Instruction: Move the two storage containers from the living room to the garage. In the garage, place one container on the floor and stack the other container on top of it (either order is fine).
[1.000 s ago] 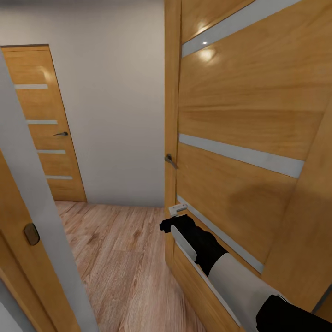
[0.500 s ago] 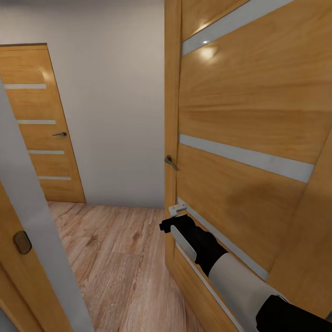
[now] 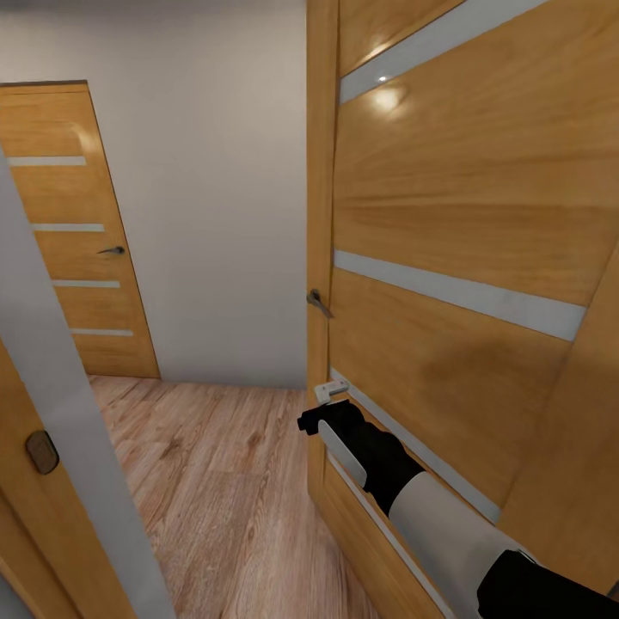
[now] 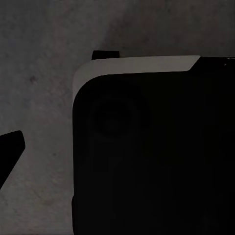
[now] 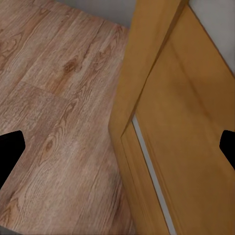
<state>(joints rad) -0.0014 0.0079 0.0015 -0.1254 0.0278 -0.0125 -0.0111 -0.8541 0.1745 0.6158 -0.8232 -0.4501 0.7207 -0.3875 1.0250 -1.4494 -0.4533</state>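
Right gripper (image 3: 320, 411) spread, just beside open wooden door (image 3: 447, 258); plank floor (image 3: 223, 481) below.

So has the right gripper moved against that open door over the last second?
No. In the head view the right gripper sits at the same spot by the open door's edge, just below its handle.

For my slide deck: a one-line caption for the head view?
Right arm reaching along an open wooden door in a plank-floored hallway.
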